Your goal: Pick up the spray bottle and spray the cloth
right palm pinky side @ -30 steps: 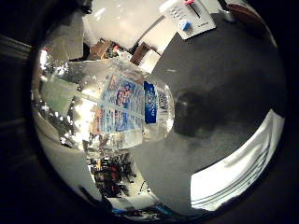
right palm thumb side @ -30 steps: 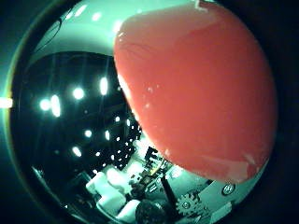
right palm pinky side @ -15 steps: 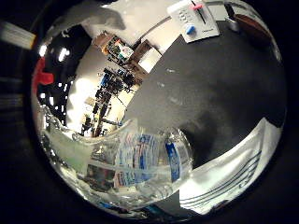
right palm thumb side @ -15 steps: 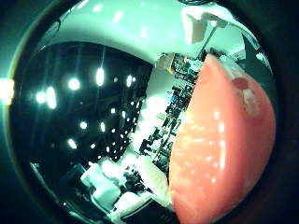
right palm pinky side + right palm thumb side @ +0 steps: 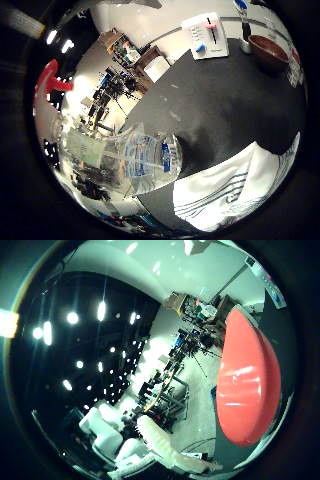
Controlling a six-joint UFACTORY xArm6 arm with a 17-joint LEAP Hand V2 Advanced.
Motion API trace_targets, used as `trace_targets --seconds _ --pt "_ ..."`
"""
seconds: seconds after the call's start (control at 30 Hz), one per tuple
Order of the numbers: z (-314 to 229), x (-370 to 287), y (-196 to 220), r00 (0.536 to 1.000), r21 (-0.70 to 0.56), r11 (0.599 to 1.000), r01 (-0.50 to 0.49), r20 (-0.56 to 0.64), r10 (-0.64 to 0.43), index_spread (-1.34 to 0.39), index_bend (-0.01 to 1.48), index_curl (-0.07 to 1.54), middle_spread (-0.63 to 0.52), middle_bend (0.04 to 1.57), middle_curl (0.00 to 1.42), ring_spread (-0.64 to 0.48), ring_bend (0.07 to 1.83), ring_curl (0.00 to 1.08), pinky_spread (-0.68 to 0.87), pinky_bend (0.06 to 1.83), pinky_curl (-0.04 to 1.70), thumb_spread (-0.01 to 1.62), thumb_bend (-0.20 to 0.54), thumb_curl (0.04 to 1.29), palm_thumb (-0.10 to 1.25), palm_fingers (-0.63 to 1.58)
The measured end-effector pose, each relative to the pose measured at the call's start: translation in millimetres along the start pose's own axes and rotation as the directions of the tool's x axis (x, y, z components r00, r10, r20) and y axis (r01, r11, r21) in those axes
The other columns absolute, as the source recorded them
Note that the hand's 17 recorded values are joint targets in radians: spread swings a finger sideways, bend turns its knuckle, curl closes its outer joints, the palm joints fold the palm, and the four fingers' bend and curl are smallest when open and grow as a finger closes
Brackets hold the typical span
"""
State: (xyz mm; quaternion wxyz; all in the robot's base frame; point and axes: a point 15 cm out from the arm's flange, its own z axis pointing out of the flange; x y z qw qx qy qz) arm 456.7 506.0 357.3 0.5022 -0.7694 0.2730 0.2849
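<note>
In the little finger side palm view a clear plastic spray bottle with a blue and white label shows by the edge of the dark grey table. It is beside the white cloth with thin dark stripes, which lies on the table. I cannot tell whether the bottle rests on the table or is held. In the thumb side palm view a smooth red rounded thing is near the palm; I cannot tell what it is. White parts of my hand show at that view's edge.
A white board with blue pieces and a dark red bowl lie on the table away from the cloth. A red shape shows past the bottle. Shelves and clutter fill the room behind.
Both views have swung, so the camera moved. The bottle and the red thing fill less of their views than before, and more of the cloth shows.
</note>
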Motion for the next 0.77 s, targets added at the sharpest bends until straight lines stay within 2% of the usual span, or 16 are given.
trace_targets --seconds 0.4,0.77 --pt "-43 -50 -26 0.992 0.033 0.993 0.112 -0.06 -0.11 -0.43 0.2 0.36 -0.06 0.17 0.27 0.29 0.24 0.22 0.55 0.58 0.24 0.94 -0.029 0.37 0.35 0.05" --pt "-70 -34 12 0.966 -0.027 0.993 0.115 -0.232 -0.118 -0.44 0.2 0.37 -0.06 0.16 0.25 0.29 0.22 0.24 0.58 0.52 0.25 0.95 -0.032 0.37 0.37 0.12"
